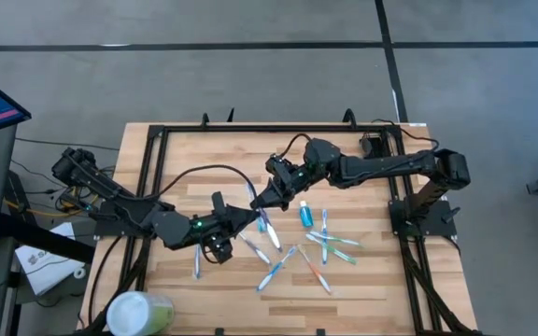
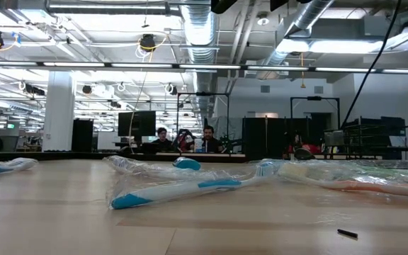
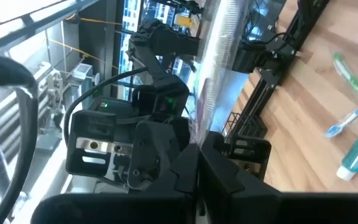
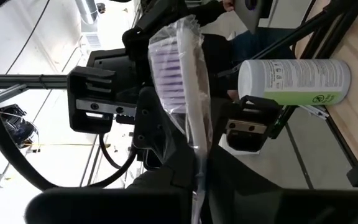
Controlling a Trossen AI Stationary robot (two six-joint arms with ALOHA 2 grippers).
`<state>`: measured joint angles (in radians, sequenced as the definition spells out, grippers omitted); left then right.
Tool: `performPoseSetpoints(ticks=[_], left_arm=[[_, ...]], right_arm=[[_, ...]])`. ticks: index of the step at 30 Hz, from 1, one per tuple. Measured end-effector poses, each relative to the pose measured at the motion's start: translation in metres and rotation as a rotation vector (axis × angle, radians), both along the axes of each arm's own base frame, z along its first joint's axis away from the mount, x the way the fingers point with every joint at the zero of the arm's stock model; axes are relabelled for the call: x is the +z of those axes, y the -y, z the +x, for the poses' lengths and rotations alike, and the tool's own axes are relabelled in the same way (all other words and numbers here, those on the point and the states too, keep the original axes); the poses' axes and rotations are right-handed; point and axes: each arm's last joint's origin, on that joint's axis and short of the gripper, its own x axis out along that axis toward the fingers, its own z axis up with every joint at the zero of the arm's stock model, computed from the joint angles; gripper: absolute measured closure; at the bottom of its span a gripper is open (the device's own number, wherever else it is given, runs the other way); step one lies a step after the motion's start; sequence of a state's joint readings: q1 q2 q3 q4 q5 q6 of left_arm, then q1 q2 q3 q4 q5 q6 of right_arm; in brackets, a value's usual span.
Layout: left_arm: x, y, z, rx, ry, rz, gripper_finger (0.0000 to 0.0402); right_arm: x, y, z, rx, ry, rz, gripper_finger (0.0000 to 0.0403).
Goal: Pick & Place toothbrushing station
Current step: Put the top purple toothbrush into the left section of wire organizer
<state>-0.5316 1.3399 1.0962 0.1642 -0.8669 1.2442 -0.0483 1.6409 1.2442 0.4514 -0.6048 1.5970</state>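
Hands are meeting above the middle of the tabletop [image 1: 372, 280]. The left hand [image 1: 248, 215] and the right hand [image 1: 262, 197] are both pinching one wrapped toothbrush [image 4: 180, 68], each clamped on the handle part from its own side, with the purple bristle head sticking up clear of the fingers.

The toothbrushing station [image 1: 219, 249] cannot be picked out in the high view.

The toothbrush is stiff and very light, but its clear film is likely slippery, so a grip low on the handle is suiting it better than one on the crinkled wrap near the head.

Other wrapped toothbrushes [image 1: 278, 266] are lying scattered nearby, and a pale-green cup [image 1: 140, 313] is standing at the tabletop's near corner.
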Motion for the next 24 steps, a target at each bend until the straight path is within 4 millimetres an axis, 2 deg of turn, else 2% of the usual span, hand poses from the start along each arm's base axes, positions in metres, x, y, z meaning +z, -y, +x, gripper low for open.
performPoseSetpoints(ticks=[3,8,13,19,24], left_arm=[[0.000,0.000,0.000,0.012,0.018,-0.047,0.0390],[0.000,-0.001,-0.001,0.055,0.041,-0.094,0.0368],[0.005,0.002,-0.006,0.063,0.073,-0.137,0.0317],[0.005,0.010,-0.012,0.070,0.090,-0.172,0.0252],[0.005,0.013,-0.015,0.144,0.109,-0.188,0.0219]], right_arm=[[0.000,0.000,0.000,-0.003,-0.002,0.000,0.0377],[0.000,0.000,0.000,-0.009,0.006,-0.015,0.0394],[0.000,0.003,0.000,-0.022,0.013,-0.024,0.0381],[0.000,0.010,0.000,-0.041,0.019,-0.032,0.0393],[0.004,0.019,-0.003,-0.068,0.043,-0.048,0.0382]])
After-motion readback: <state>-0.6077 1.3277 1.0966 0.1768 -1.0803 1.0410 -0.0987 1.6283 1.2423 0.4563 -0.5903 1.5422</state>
